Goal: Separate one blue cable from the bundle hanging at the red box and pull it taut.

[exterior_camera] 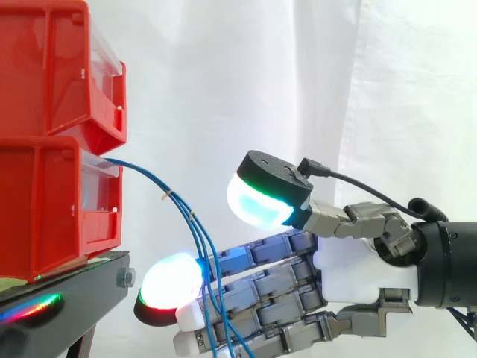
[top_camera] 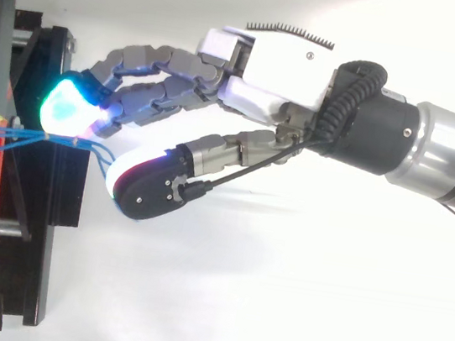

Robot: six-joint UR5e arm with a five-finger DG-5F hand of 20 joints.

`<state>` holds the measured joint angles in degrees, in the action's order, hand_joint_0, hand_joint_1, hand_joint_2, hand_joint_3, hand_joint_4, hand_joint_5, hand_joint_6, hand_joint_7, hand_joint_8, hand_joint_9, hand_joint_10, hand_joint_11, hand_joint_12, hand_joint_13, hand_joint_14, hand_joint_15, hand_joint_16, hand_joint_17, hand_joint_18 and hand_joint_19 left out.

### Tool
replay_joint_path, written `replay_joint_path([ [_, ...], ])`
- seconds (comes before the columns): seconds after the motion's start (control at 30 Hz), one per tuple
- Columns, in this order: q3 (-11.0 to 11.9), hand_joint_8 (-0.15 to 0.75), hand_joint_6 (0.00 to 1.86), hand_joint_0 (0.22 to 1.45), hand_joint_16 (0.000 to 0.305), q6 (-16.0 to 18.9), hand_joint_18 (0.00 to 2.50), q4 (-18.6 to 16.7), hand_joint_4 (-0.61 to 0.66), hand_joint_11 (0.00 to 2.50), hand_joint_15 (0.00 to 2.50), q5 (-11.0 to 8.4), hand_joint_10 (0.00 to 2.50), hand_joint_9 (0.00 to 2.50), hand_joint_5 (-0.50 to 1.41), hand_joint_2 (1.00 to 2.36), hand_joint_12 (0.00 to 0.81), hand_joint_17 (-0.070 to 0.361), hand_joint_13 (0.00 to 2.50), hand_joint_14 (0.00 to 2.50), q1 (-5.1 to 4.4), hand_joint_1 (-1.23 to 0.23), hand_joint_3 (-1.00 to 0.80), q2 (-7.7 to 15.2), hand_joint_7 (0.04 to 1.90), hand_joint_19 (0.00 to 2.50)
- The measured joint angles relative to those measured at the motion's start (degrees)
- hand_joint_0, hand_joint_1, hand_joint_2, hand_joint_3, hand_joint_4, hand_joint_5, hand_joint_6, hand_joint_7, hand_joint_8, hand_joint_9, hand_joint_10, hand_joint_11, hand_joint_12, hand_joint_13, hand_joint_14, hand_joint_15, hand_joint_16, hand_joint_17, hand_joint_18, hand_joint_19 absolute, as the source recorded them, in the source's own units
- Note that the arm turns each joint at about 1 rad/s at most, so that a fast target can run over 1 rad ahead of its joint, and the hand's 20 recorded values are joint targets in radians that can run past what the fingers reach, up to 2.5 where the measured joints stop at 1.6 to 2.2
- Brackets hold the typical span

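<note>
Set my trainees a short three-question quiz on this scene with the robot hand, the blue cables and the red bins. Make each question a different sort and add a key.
1. True or false: the bundle of thin blue cables comes out of the upper red plastic bin.
2. Where is the glowing thumb pad of the robot hand? A: pressed against a bin. B: raised above the straight fingers, clear of the cables. C: tucked under the palm.
3. Fill in: the lower red plastic bin rests on a ___ stand.

Key: 1 false, the cables leave the lower bin; 2 B; 3 black.
</note>
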<state>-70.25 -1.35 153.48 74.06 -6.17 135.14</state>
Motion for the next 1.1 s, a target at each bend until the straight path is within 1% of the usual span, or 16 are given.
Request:
replay_joint_path([
  [0.07,0.0,0.308,0.5,0.47,0.068,0.0,0.53,-0.6,0.22,0.23,0.19,0.02,0.01,0.44,-0.21,1.0,0.4,0.152,0.47,0.01,0.06,-0.67,-0.5,0.0,0.75,0.2],
  [0.1,0.0,0.305,0.5,0.5,0.064,-0.1,0.57,-0.8,0.23,0.27,0.21,0.05,0.01,0.52,-0.2,1.0,0.383,0.143,0.51,0.01,0.09,-0.68,-0.5,0.0,0.76,0.23],
  [0.17,0.0,0.311,0.5,0.54,0.06,-0.1,0.63,-1.2,0.25,0.32,0.24,0.14,0.01,0.61,-0.18,1.0,0.373,0.136,0.59,0.01,0.17,-0.69,-0.5,0.0,0.77,0.27],
  [0.27,0.0,0.323,0.5,0.61,0.054,-0.2,0.79,-1.4,0.29,0.5,0.34,0.36,0.02,0.86,-0.15,1.0,0.376,0.12,0.79,0.01,0.21,-0.69,-0.5,0.0,0.82,0.37],
  [0.3,0.0,0.319,0.5,0.62,0.05,-0.3,0.82,-1.4,0.29,0.55,0.38,0.45,0.02,0.91,-0.15,1.0,0.372,0.113,0.86,0.01,0.19,-0.69,-0.5,0.0,0.83,0.38],
  [0.37,0.0,0.32,0.5,0.63,0.048,-0.4,0.83,-1.4,0.3,0.58,0.41,0.75,0.02,0.96,-0.14,1.0,0.38,0.107,0.9,0.02,0.13,-0.7,-0.48,0.0,0.85,0.39],
  [0.57,0.0,0.329,0.5,0.66,0.044,-0.5,0.88,-1.6,0.32,0.63,0.46,1.93,0.02,1.03,-0.13,1.0,0.38,0.099,0.99,0.02,-0.06,-0.7,-0.45,0.0,0.9,0.42],
  [0.73,0.0,0.329,0.5,0.67,0.043,-0.4,0.89,-2.2,0.34,0.65,0.48,2.98,0.02,1.06,-0.12,1.0,0.374,0.098,1.02,0.02,-0.22,-0.67,-0.45,0.0,0.92,0.42],
  [0.9,0.0,0.333,0.5,0.67,0.043,0.0,0.91,-2.3,0.33,0.68,0.51,3.22,0.02,1.08,-0.12,1.0,0.376,0.097,1.05,0.02,-0.13,-0.66,-0.44,0.0,0.95,0.45],
  [1.1,0.0,0.33,0.5,0.67,0.043,0.3,0.92,-1.5,0.33,0.68,0.52,3.51,0.02,1.09,-0.12,1.0,0.379,0.097,1.07,0.02,-0.02,-0.66,-0.45,0.0,0.95,0.44],
])
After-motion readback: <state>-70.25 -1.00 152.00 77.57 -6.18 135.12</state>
